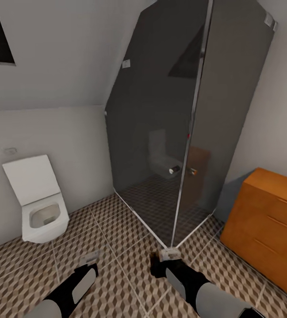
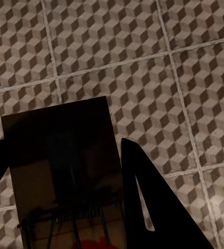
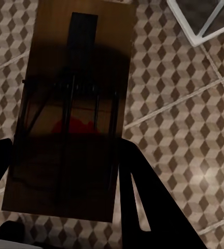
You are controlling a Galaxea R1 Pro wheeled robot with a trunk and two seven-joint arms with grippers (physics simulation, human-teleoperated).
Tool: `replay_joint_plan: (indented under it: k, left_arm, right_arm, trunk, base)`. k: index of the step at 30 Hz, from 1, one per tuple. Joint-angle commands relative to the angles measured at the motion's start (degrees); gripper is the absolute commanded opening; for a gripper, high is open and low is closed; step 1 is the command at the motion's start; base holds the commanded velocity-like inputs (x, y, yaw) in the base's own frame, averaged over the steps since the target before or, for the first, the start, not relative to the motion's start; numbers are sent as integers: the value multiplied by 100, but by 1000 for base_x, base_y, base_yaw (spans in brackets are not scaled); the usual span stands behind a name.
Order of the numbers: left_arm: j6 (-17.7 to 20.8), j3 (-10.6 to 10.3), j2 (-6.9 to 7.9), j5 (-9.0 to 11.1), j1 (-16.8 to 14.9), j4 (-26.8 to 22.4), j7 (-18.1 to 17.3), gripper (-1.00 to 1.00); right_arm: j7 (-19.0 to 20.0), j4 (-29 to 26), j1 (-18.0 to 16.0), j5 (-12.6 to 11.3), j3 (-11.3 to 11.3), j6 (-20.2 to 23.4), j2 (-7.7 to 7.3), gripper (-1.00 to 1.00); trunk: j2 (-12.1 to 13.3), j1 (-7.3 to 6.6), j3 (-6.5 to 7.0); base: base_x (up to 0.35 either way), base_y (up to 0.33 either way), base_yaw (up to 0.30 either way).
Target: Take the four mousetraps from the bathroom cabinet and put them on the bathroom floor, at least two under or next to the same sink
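Each of my grippers holds a mousetrap above the cube-patterned bathroom floor (image 1: 116, 247). In the left wrist view a tan mousetrap (image 2: 60, 166) with dark wires and a red spot sits between the dark fingers of my left gripper (image 2: 63, 155), which is shut on it. My right gripper (image 3: 65, 155) is likewise shut on a second mousetrap (image 3: 75, 98). In the head view the left gripper (image 1: 88, 265) and right gripper (image 1: 162, 265) hang low over the tiles, the right one's mousetrap (image 1: 170, 253) near the shower's corner. The orange-brown cabinet (image 1: 267, 221) stands at the right.
A dark glass shower enclosure (image 1: 178, 132) rises straight ahead, its corner post (image 1: 172, 243) close to my right gripper. A white wall-hung toilet (image 1: 39, 207) with its lid up is at the left. Open tiles lie between toilet and shower.
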Motion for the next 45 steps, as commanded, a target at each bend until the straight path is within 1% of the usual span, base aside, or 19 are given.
replay_joint_plan:
  k: [1, 14, 45]
  left_arm:
    - [43, -47, 9, 4, -7, -10, 52, -100]
    - [42, -45, 8, 6, -7, -2, 52, -100]
    - [36, -49, 8, 3, -9, -2, 52, -100]
  right_arm:
    - [-44, -12, -5, -82, 61, 21, 2, -100]
    - [-46, -12, -5, -84, 123, 20, 47, -100]
    - [-46, -12, -2, -76, 128, 20, 66, -100]
  trunk:
    - [-8, 3, -6]
    - [-8, 3, 33]
    - [-8, 3, 125]
  base:
    - [85, 0, 268]
    - [96, 0, 275]
    - [3, 0, 278]
